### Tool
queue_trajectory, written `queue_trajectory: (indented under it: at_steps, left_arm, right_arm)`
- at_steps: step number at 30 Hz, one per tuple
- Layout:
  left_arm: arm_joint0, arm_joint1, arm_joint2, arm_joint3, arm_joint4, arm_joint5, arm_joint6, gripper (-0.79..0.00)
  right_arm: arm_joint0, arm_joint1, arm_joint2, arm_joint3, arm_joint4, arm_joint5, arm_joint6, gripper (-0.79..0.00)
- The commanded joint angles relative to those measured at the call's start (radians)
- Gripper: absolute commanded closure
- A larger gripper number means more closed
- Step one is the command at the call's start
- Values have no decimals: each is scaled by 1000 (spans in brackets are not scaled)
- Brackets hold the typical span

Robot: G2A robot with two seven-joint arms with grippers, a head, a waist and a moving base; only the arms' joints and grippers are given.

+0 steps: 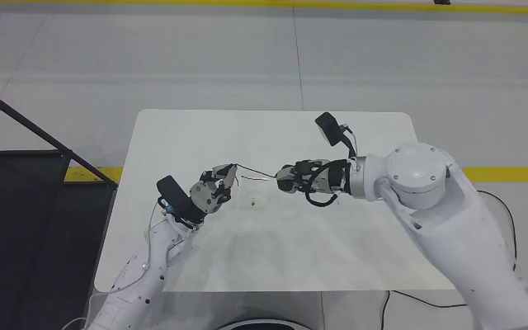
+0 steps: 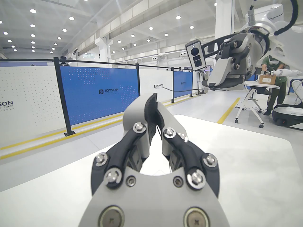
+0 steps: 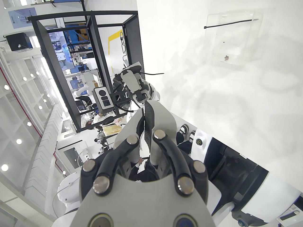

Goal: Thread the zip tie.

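My left gripper (image 1: 229, 172) hangs above the middle of the white table (image 1: 330, 247), shut on a thin black zip tie (image 1: 255, 171). The tie runs from its fingertips toward my right gripper (image 1: 280, 177), which faces it with its fingers pressed together. I cannot tell whether the right fingers hold the tie's far end. In the left wrist view the strip (image 2: 155, 124) sits between the left gripper's (image 2: 154, 100) pads. In the right wrist view a short free end of the tie (image 3: 153, 73) sticks out of the left gripper (image 3: 138, 73), beyond my right gripper (image 3: 145, 106).
A second black zip tie (image 3: 230, 23) lies on a clear square sheet (image 3: 248, 48) on the table, with a small brown speck (image 3: 226, 57) near it. A black frame rack (image 3: 94, 48) stands beyond the table's left side.
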Motion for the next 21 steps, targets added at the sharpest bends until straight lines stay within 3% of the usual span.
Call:
queue_trajectory:
  at_steps: [1, 21]
  left_arm:
    - [0, 0, 0, 0, 0, 0, 0, 0]
    - [0, 0, 0, 0, 0, 0, 0, 0]
  right_arm:
    - [0, 3, 7, 1, -5, 2, 13, 0]
    - [86, -20, -78, 46, 7, 50, 2, 0]
